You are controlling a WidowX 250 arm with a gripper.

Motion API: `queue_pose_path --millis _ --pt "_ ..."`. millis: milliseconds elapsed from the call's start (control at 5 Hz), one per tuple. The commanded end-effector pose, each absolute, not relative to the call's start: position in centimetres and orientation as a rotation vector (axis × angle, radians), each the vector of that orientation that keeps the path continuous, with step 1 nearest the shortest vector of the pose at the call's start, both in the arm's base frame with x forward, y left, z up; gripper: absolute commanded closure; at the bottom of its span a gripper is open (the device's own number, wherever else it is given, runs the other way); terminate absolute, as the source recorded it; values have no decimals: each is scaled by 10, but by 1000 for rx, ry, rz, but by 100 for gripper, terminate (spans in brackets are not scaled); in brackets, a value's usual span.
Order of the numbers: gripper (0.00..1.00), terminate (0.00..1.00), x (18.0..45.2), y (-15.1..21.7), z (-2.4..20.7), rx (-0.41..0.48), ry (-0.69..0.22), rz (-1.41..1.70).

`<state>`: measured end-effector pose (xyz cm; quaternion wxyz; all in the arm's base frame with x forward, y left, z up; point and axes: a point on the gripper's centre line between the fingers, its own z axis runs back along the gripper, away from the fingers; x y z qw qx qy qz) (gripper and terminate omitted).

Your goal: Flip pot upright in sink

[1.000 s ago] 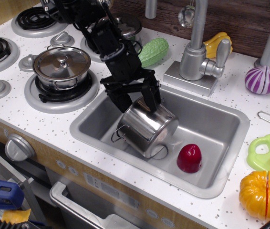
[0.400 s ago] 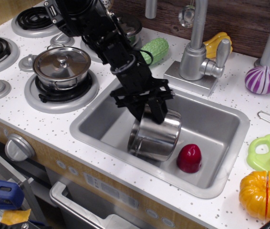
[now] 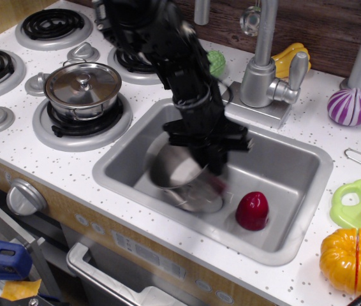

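Gripper (image 3: pixel 210 167), its grip unclear through motion blur, reaches down onto the tilted pot (image 3: pixel 182 180) in the sink (image 3: pixel 295 167), whose grey floor also holds a red toy (image 3: pixel 253 211).

A single camera looks down at an angle from the front of the toy kitchen counter, fairly near, with the sink (image 3: pixel 282 172) at centre (stove burners (image 3: pixel 78 127) at left, faucet (image 3: pixel 266 70) toward the back wall).
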<state>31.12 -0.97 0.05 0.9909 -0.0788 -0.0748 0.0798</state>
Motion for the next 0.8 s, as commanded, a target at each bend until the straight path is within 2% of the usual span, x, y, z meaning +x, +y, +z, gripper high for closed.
queue_pose_path --millis 0,400,600 --pt "100 0 321 -11 21 6 -228 109" --pt "100 0 324 -11 19 98 -118 112" --pt "100 100 325 -10 20 72 -86 107"
